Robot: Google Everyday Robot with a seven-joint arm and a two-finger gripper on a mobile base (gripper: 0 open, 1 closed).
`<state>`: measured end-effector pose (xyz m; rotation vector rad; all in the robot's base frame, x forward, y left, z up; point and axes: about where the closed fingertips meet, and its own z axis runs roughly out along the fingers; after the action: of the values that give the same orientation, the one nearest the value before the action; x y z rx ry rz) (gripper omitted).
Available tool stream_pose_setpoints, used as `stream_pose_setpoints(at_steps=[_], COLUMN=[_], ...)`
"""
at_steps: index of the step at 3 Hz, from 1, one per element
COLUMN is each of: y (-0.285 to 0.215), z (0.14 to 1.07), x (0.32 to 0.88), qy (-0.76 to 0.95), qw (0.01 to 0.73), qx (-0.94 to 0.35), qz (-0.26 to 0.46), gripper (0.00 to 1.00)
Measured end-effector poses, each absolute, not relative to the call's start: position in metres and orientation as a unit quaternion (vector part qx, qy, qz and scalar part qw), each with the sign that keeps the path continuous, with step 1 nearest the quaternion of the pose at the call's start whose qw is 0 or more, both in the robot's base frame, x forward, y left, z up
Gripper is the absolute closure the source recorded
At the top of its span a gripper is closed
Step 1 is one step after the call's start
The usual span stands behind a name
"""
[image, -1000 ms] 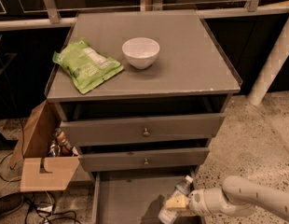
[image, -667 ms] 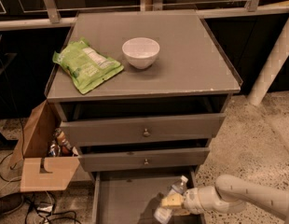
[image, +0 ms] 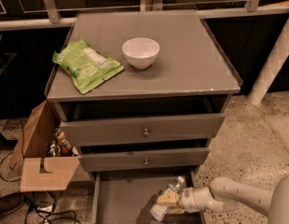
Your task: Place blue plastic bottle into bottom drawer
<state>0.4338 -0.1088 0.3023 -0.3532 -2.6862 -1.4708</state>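
Since a second ago the white arm's two-finger gripper (image: 167, 199) has slid a little to the left, farther in over the pulled-out, flat-floored grey bottom drawer (image: 122, 197), taking the clear, white-capped blue plastic bottle (image: 175, 186) along. The tan fingers are closed around the bottle's labelled middle. The bottle is tilted, with its cap up and to the right near the drawer's back and its base down and to the left. It sits over the right half of the drawer floor; whether the base touches the floor cannot be told. On the grey cabinet top (image: 191, 64) above sit a round white bowl (image: 141, 52) and a crinkled green snack bag (image: 86, 65).
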Motion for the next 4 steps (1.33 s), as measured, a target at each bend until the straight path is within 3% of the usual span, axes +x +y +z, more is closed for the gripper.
stream_pose_setpoints(at_steps=[4], y=[-0.116], z=[0.232], x=[0.462], qy=[-0.871], qw=[-0.044], qx=[-0.204], qz=[-0.444], gripper=[1.0])
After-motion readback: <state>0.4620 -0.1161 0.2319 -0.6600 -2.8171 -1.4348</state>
